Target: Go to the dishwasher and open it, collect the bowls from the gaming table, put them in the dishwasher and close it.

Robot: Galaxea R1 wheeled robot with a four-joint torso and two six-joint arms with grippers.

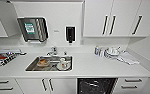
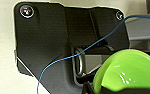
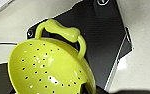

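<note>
The dishwasher (image 1: 96, 86) stands open under the white counter, right of the sink, dark inside with wire racks showing. In the left wrist view a smooth lime-green bowl (image 2: 131, 70) is held up close, with my left gripper (image 2: 99, 89) shut on its rim. The right wrist view shows a lime-yellow bowl (image 3: 48, 67) with small holes and a loop handle, above pale floor. My right gripper (image 3: 89, 89) is shut on its lower edge. The gaming table is out of view.
A steel sink (image 1: 31, 65) holds a cup and dishes. Stacked plates and a cloth (image 1: 127, 58) lie on the counter at the right, a dish rack (image 1: 4, 59) at the left. White wall cabinets (image 1: 116, 17), a towel dispenser (image 1: 33, 28) and a soap dispenser (image 1: 70, 34) hang above.
</note>
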